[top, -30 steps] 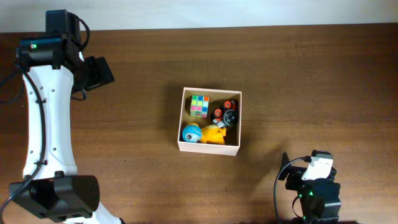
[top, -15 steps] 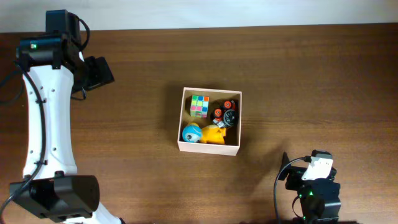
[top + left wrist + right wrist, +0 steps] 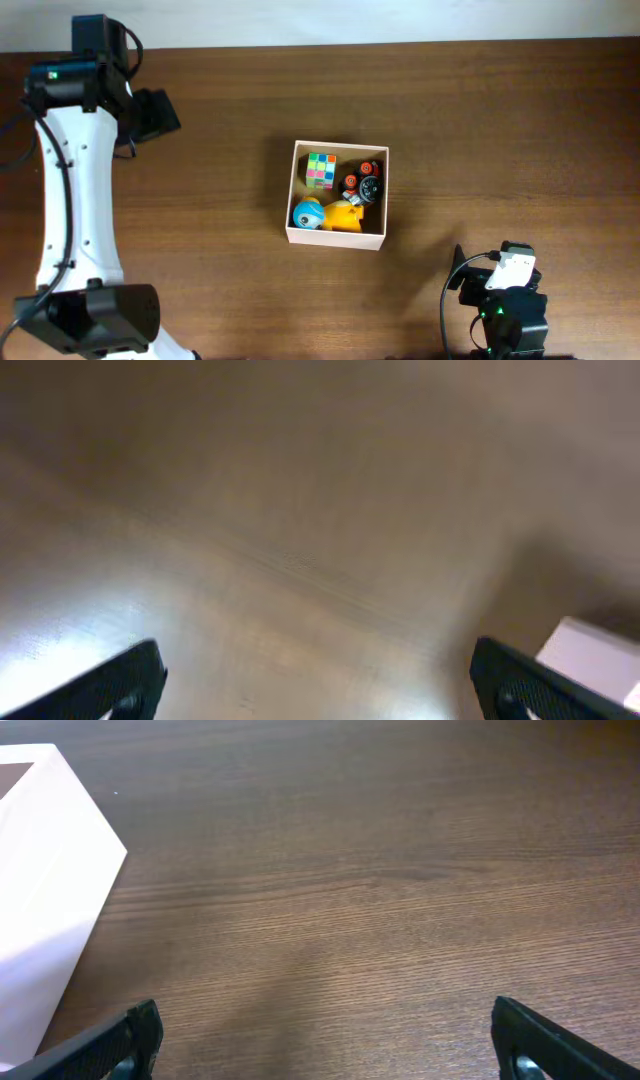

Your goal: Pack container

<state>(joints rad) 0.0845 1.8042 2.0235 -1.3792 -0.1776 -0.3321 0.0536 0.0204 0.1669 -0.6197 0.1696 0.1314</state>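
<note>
**Both grippers open and away from the filled container**

Overhead view. The container (image 3: 335,238), a square open-top box with white outer walls and a tan inside, sits on the dark wooden counter (image 3: 500,120) near its middle. Four small toys lie inside it: a multicoloured cube (image 3: 321,170) in the far-left corner, a red-and-black wheeled toy (image 3: 364,180) in the far-right corner, a blue ball-shaped toy (image 3: 308,214) in the near-left corner, and a yellow toy (image 3: 345,217) just beside it along the near wall. My left arm (image 3: 75,190) reaches along the left edge of the counter, with its wrist well apart from the container, toward the far-left corner. My right arm (image 3: 510,300) is folded low at the near-right edge, near the container's near-right corner but not touching it.

Left wrist view. My left gripper (image 3: 318,685) has its jaws spread wide and holds nothing; only blurred counter lies between the fingertips. A white corner shows at the lower right; the blur keeps me from telling what it is.

Right wrist view. My right gripper (image 3: 330,1045) is likewise spread wide, with bare wood grain between the fingertips and nothing in its grasp. The container's white outer wall fills the left edge, clear of the left fingertip.
</note>
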